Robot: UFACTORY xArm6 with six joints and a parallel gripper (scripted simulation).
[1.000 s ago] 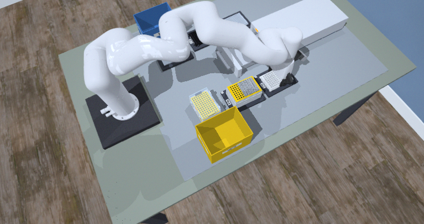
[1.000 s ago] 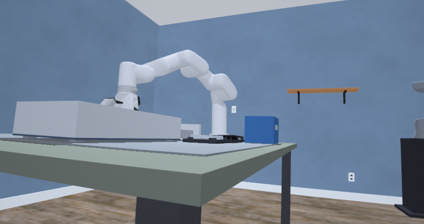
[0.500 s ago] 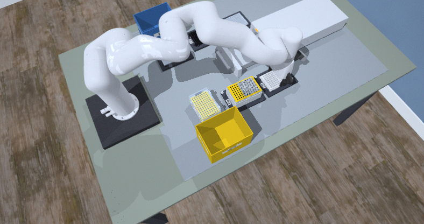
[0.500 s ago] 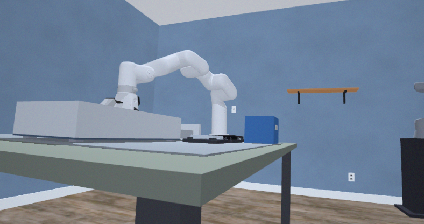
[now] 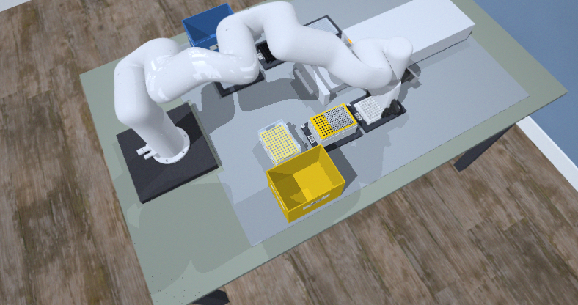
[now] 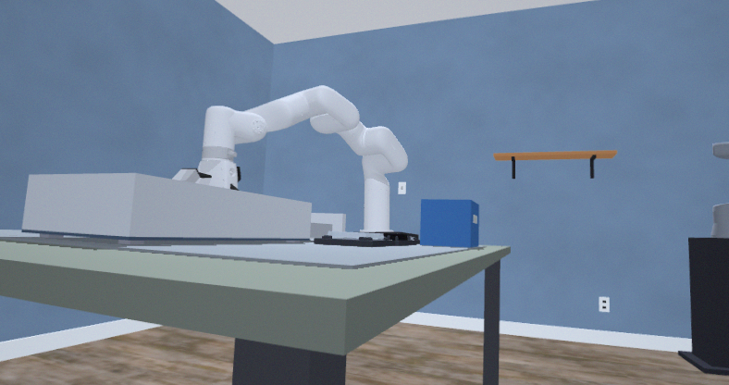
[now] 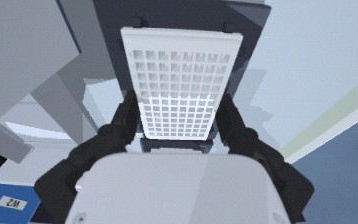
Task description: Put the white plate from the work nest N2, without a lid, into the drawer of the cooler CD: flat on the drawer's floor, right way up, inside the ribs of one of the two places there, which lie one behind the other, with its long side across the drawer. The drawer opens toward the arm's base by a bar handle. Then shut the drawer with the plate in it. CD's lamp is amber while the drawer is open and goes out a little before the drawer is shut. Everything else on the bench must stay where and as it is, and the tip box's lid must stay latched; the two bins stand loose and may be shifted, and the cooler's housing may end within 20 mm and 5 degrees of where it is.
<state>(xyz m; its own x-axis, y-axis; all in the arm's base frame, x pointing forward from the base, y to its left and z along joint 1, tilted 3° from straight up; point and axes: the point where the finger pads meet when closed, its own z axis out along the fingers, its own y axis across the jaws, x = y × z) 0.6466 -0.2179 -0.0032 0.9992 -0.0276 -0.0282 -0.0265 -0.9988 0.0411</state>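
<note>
The white plate [image 5: 368,108] is a flat white grid of wells lying in its dark nest [image 5: 378,114] at the right of the bench. In the wrist view the plate [image 7: 180,82] lies lengthwise ahead of me on the nest. My gripper [image 7: 178,102] is shut on the plate, one dark finger on each long side near its close end. The gripper [image 5: 390,108] stands low at the plate's right end under the white wrist. The cooler [image 5: 408,26] is the long pale grey box at the back right. Its drawer [image 5: 319,82] stands pulled out toward the arm's base. A small amber lamp [image 5: 349,40] glows beside it.
A yellow and black tip rack [image 5: 333,122] stands just left of the plate's nest. A clear box of yellow tips [image 5: 278,141] and a yellow bin [image 5: 305,181] lie nearer the front. A blue bin [image 5: 206,26] and further dark nests stand at the back left, partly hidden by the arm.
</note>
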